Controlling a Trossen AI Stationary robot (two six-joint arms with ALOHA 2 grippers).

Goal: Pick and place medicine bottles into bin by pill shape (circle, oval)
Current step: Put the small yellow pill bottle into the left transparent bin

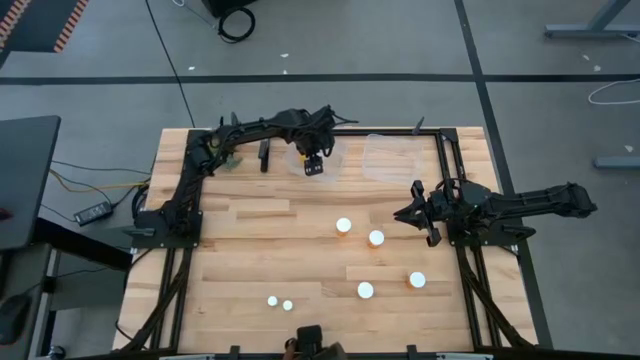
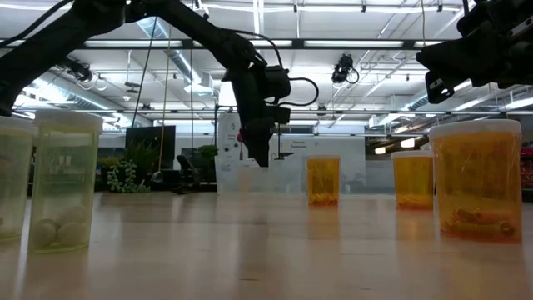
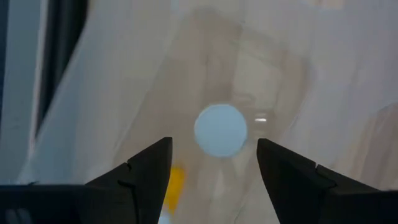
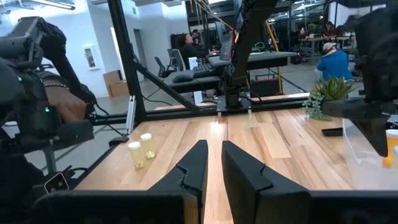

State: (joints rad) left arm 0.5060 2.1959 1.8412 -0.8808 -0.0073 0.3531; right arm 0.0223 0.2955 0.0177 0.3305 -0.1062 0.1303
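No text can be read in any view; the medicine bottles [image 2: 477, 180] show no readable label. No brand or number is seen.

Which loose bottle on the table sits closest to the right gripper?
The bottle just left of the right gripper; the others stand farther off.

Left claw [image 1: 314, 165] about half open; right claw [image 1: 418, 222] closed.
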